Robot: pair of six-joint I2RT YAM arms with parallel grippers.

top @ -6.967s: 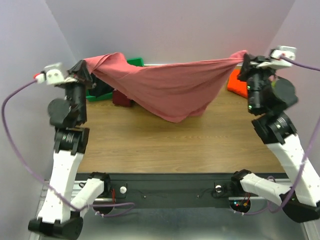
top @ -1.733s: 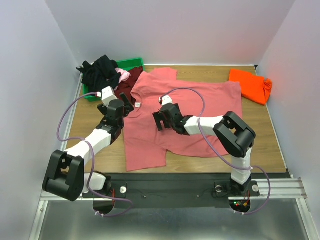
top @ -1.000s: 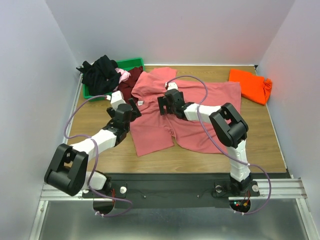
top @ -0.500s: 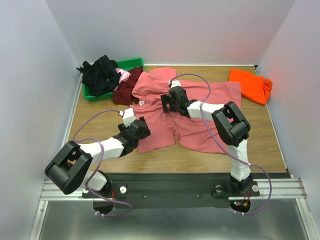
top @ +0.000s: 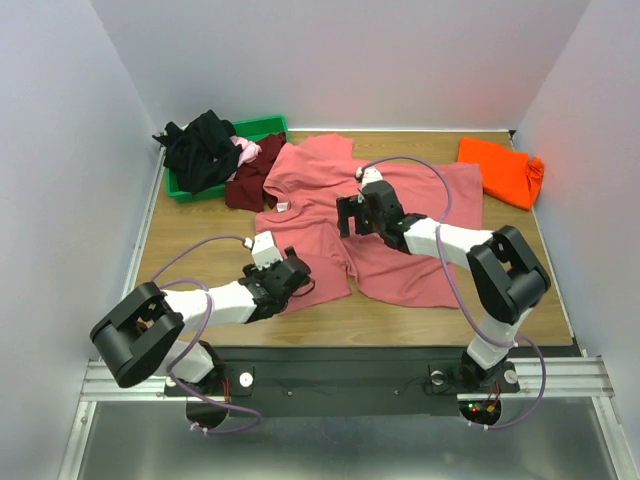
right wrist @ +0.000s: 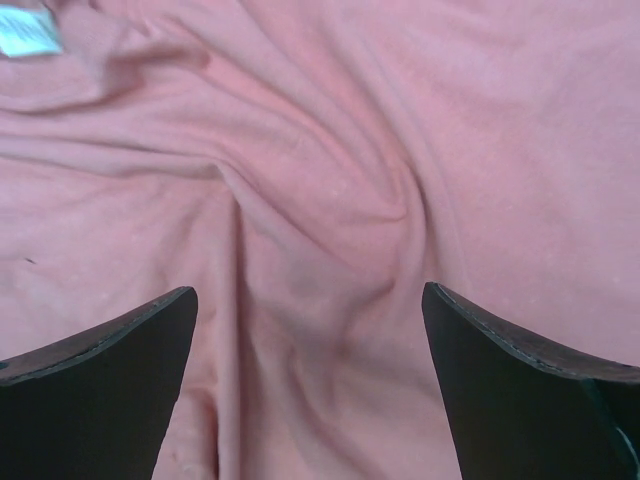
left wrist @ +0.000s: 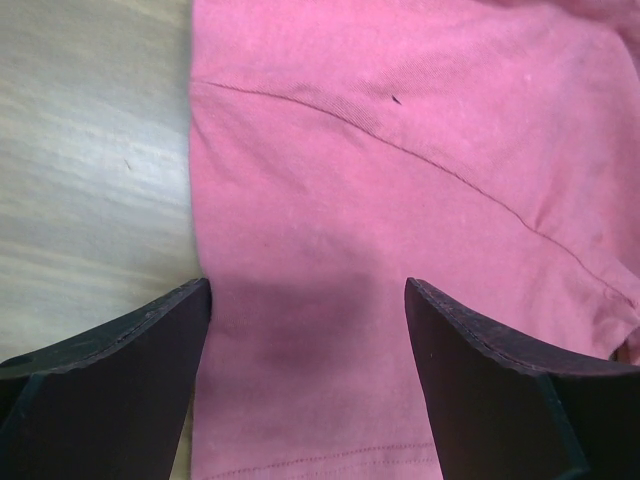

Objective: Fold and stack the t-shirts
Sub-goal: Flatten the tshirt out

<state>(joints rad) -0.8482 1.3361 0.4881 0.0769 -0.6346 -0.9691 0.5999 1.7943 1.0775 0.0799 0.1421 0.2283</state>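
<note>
Left claw [top: 293, 272] wide, empty, over near-left hem of salmon-pink t-shirt [top: 320, 190] spread on the surface [top: 195, 240]. Right claw [top: 352, 215] wide, empty, over its creased middle. Far right: orange t-shirt [top: 503, 172]; far left: black t-shirt [top: 200, 148], maroon t-shirt [top: 250, 180] at green bin [top: 262, 127].

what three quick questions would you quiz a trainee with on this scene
1. True or false: the right gripper holds the salmon-pink shirt off the table.
2. The orange shirt lies at the table's: A near left corner, B far right corner, C centre?
3. What colour is the topmost shirt on the green bin?
Key: 1 false, jaws open above it; 2 B; 3 black.
</note>
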